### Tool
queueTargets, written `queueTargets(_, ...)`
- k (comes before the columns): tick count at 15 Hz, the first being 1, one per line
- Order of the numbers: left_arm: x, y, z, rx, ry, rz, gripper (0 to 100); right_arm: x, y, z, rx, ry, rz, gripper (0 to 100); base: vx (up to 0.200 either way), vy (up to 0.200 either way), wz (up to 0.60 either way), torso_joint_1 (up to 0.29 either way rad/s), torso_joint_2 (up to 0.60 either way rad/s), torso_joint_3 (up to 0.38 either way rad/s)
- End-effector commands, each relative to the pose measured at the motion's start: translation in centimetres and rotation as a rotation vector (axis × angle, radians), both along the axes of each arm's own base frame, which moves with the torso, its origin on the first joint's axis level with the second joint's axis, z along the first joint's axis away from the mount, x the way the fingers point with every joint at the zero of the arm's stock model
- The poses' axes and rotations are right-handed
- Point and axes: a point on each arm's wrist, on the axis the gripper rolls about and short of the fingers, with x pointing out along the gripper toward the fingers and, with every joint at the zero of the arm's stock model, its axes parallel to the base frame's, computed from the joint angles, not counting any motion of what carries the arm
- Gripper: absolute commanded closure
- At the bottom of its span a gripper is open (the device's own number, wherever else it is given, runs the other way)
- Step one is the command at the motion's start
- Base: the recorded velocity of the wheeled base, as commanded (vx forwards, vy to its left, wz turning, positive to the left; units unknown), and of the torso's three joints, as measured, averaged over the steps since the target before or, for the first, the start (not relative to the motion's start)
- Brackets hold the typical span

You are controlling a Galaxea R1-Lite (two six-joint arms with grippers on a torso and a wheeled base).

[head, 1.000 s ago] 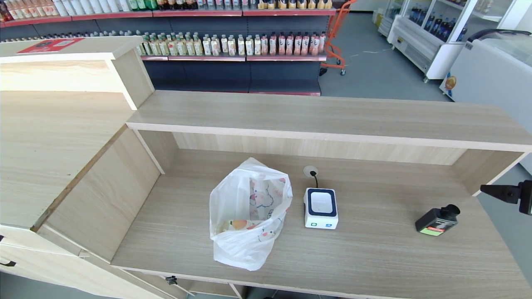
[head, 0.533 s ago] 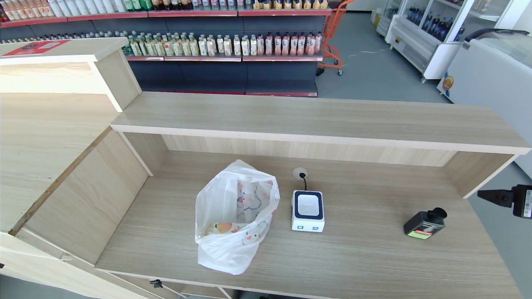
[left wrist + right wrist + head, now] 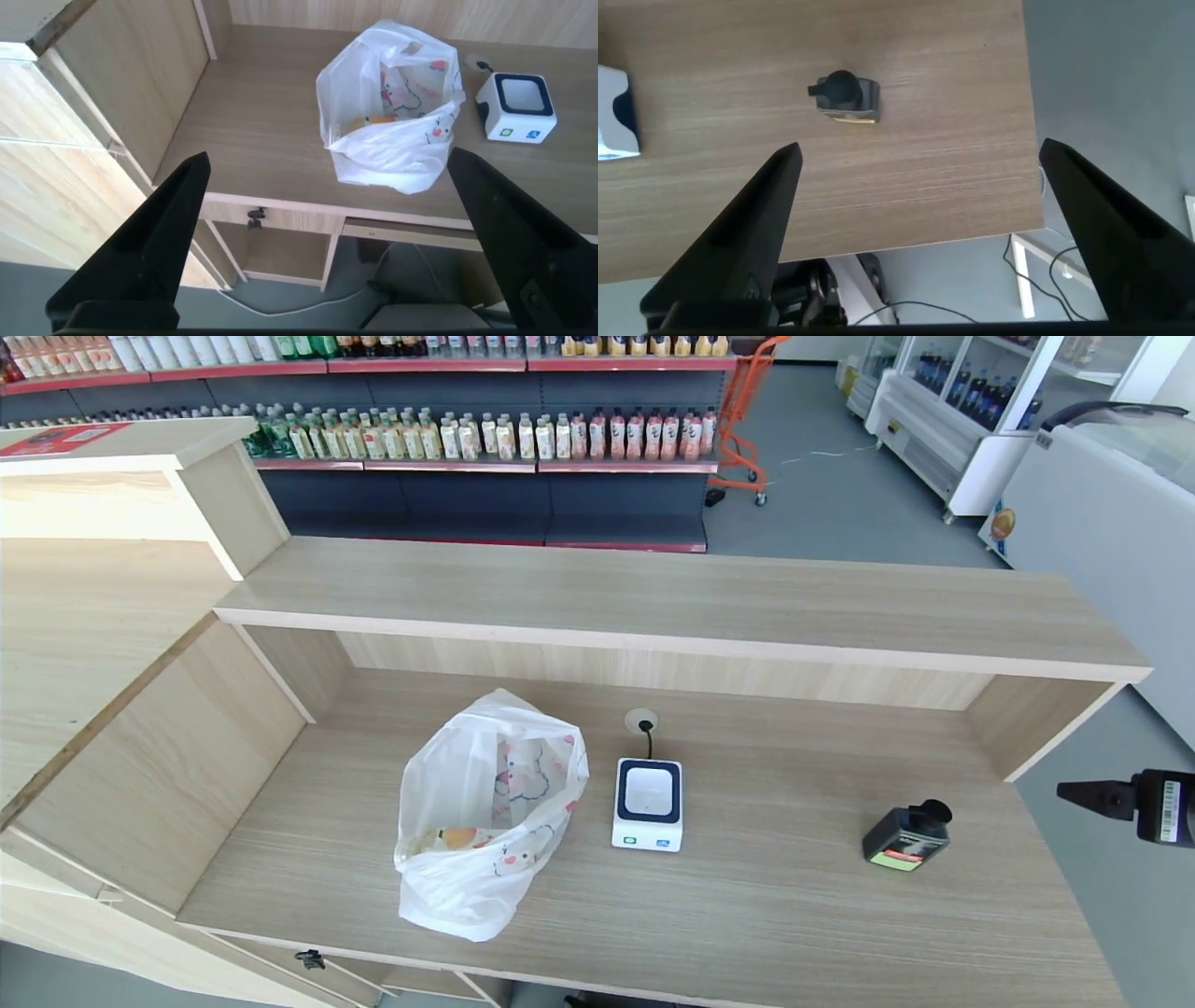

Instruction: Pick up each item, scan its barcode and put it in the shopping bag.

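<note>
Our right gripper [image 3: 915,149] and left gripper [image 3: 329,157] both have fingers wide apart. The black bottle [image 3: 906,837] stands upright near the right end of the counter [image 3: 794,915], well apart from the scanner [image 3: 647,803]. If we bump it, it may tip over

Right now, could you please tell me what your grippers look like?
The left gripper and the right gripper look alike: matte black, two long wedge-shaped jaws tapering to blunt tips. The right one's body carries a white sticker with dark bars.
</note>
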Motion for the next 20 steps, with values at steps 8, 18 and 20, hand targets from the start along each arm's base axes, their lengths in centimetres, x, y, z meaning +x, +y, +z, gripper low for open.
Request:
queueTargets(8,0.0,0.0,0.0,-0.001,0.000,0.000,0,0.4,-0.5,-1.3,-0.079,0.084,-0.074,0,-0.050,-0.050,0.00,0.012,0.01,-0.001)
queueTargets(18,0.0,0.0,0.0,0.000,0.000,0.000,0,2.8,-1.1,-5.5,-0.407,0.367,0.214,0,0.000,-0.120,0.00,0.004,0.00,0.002)
queueTargets(20,0.0,0.0,0.0,0.000,0.000,0.000,0,4.3,-0.2,-6.8,-0.426,0.364,0.307,0,0.000,0.000,0.00,0.000,0.00,0.000)
